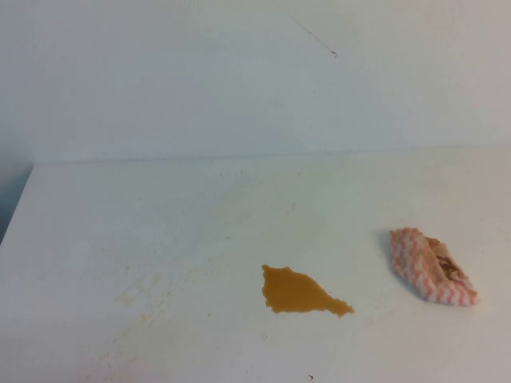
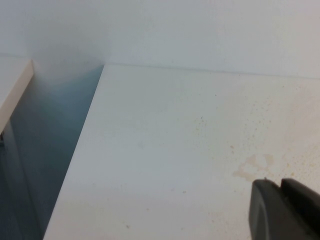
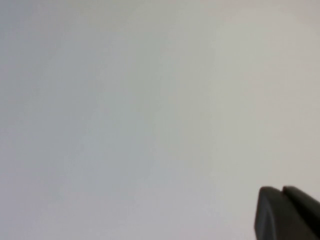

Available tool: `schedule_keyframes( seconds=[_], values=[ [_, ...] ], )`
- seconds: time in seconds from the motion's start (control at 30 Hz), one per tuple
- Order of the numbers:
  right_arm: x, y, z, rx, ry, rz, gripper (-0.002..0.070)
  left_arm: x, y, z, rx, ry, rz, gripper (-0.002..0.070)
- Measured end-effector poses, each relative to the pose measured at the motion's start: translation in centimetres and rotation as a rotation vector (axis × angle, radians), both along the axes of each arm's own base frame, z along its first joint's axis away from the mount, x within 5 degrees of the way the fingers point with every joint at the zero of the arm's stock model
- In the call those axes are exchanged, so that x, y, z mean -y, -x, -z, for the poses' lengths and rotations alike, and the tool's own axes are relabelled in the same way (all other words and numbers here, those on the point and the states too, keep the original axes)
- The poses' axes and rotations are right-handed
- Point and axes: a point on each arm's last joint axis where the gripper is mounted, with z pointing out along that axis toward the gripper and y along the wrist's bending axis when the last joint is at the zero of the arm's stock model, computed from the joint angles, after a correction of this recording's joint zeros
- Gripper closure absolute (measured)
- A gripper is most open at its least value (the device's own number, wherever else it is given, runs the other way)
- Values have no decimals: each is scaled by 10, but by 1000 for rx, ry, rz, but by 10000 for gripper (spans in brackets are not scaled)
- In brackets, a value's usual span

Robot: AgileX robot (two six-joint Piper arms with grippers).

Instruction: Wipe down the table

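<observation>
A brown liquid spill (image 1: pixel 299 292) lies on the white table (image 1: pixel 160 239), near the front middle. To its right lies a crumpled pink-and-white striped cloth (image 1: pixel 432 266) with brown stains. Neither arm shows in the high view. In the left wrist view my left gripper (image 2: pixel 279 184) hangs shut over the table's left part, near a faint dried stain (image 2: pixel 252 167), with nothing between its fingers. In the right wrist view my right gripper (image 3: pixel 281 190) is shut, empty, and faces a bare pale surface.
The table's left edge (image 2: pixel 80 150) drops into a dark gap beside another white surface (image 2: pixel 12 85). A pale wall (image 1: pixel 239 72) stands behind the table. Faint yellowish specks (image 1: pixel 140 307) mark the front left of the tabletop.
</observation>
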Motion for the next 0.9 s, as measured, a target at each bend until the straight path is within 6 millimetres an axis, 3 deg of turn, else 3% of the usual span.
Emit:
schedule_keyframes(
  seconds=[0.2, 0.37, 0.57, 0.9],
  values=[
    [4, -52, -27, -348, -41, -4, 678, 0, 0, 0, 0, 0, 0, 675],
    [-1, -105, -36, -662, -44, -48, 678, 0, 0, 0, 0, 0, 0, 675],
    [-16, -165, -16, -926, 123, -93, 678, 0, 0, 0, 0, 0, 0, 675],
    [-30, -218, 30, -1151, 71, -185, 678, 0, 0, 0, 0, 0, 0, 675]
  ],
)
